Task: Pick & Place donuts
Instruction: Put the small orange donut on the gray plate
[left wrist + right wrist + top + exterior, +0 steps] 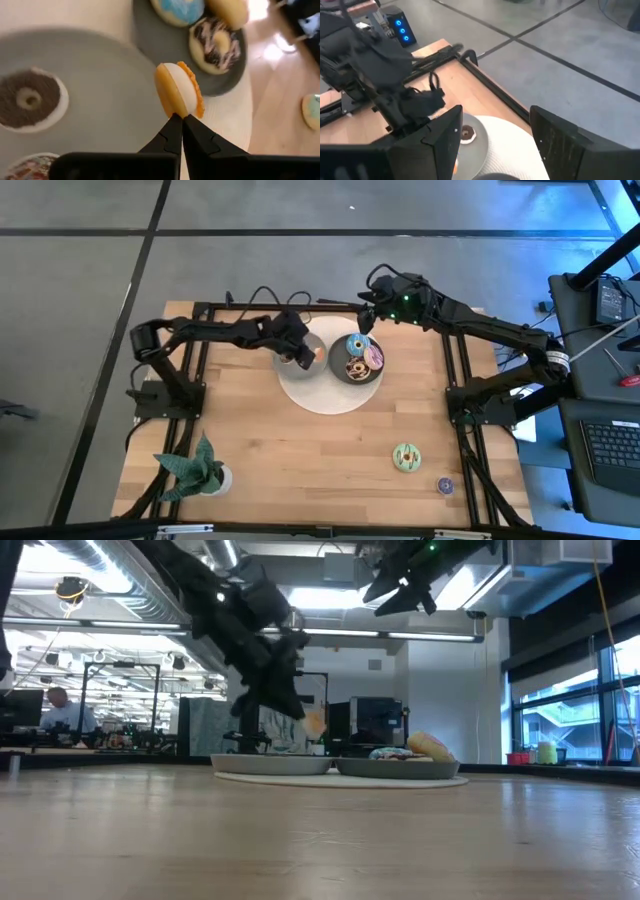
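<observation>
**Left gripper lifts an orange donut by its rim**

The left gripper point(181, 120) is clamped on the edge of an orange-iced donut point(179, 90) – a small, light, rigid toy, best pinched across its ring. The left arm reaches in from the table's side and holds it edge-up above the left grey plate point(312, 338). The right gripper point(366, 317) hovers beyond the right plate point(340, 372) – fingers spread, empty. Two more donuts lie near the table's front.
</observation>
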`<state>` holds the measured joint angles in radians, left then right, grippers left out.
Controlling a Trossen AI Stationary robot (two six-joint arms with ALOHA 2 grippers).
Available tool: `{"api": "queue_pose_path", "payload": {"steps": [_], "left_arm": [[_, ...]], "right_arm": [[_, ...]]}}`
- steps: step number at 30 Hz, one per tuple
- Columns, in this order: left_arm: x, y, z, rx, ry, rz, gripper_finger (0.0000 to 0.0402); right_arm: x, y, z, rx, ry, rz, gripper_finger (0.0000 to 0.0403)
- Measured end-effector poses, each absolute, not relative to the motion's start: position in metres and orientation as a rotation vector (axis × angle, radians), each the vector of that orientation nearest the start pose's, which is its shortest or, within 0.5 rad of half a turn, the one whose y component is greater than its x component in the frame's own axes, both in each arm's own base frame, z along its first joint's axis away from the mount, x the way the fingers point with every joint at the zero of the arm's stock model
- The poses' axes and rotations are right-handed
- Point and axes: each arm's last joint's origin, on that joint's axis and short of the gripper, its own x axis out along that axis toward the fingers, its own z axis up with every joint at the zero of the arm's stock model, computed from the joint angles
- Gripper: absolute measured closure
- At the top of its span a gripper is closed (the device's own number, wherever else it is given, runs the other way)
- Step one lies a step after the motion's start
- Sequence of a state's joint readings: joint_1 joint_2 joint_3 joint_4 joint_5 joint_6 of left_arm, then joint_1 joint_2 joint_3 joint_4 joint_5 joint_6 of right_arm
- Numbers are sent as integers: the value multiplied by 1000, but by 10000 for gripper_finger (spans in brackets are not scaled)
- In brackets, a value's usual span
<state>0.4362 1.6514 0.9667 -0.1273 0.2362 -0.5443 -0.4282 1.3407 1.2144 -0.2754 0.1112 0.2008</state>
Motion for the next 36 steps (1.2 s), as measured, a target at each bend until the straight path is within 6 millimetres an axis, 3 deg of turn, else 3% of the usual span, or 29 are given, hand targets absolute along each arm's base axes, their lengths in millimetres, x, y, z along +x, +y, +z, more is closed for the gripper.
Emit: {"api": "queue_pose_path", "payload": {"steps": [5, 26, 36], "left_arm": [[311, 138, 171, -840, 744, 443, 399], [307, 145, 167, -829, 746, 542, 399], [314, 145, 150, -864, 764, 552, 399]], "right_arm": [[271, -127, 350, 259, 359, -572, 171], [271, -127, 350, 255, 358, -573, 171], [271, -127, 350, 247, 360, -572, 171]]}}
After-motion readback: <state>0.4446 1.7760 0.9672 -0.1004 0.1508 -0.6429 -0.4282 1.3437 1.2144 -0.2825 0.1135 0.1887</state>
